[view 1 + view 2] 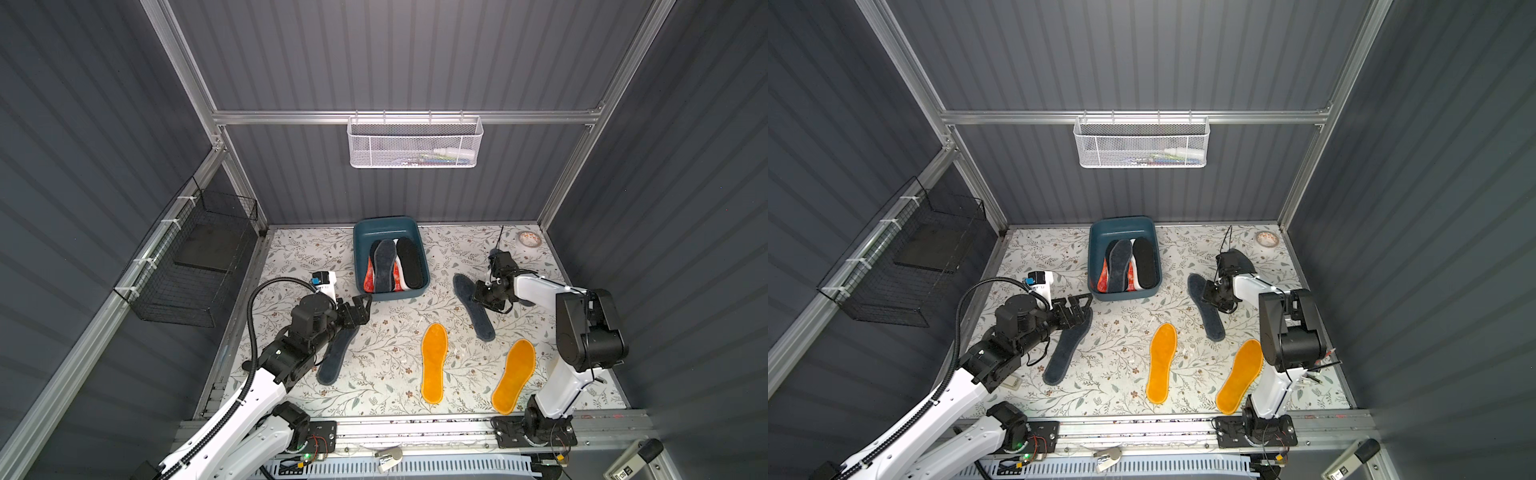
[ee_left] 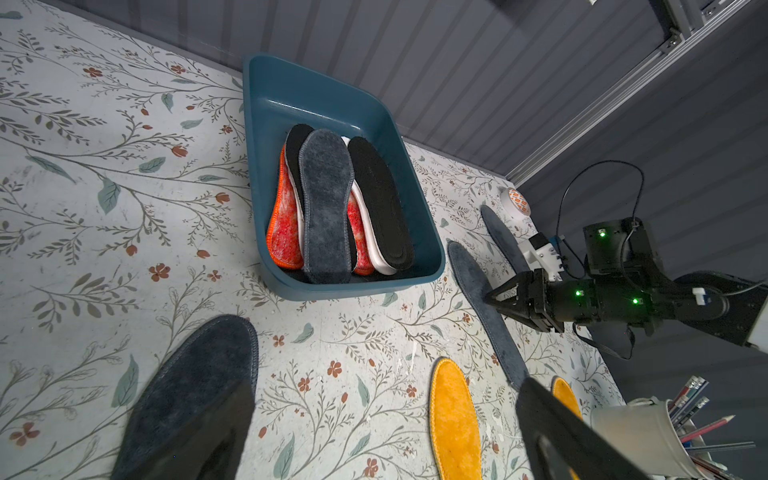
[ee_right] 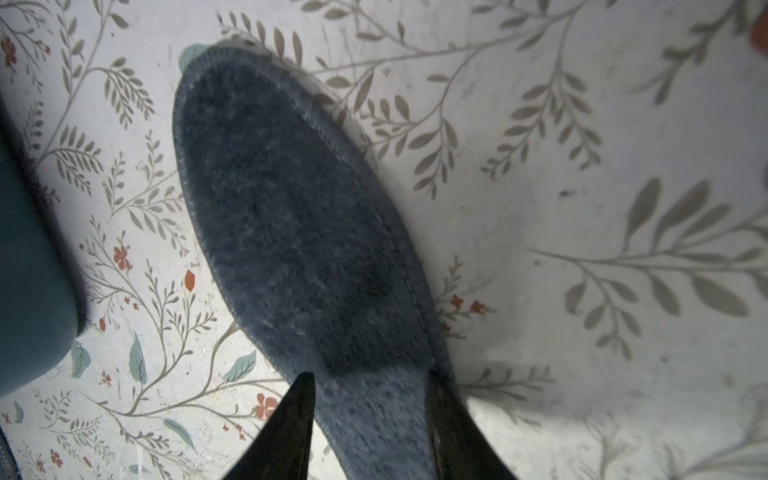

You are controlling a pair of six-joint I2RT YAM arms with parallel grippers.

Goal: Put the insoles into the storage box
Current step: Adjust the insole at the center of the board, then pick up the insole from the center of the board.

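My right gripper [image 3: 370, 374] straddles a grey insole [image 3: 291, 228], clamp unconfirmed; I'd pinch both edges firmly, lift level, then clear the storage box [image 1: 386, 230] wall.

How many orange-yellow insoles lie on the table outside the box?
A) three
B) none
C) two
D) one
C: a yellow insole and a second yellow insole lie flat on the table, both apart from the box.

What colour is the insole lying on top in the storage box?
Fuzzy dark grey-blue insole, stitched edge; clearest in the left wrist view.
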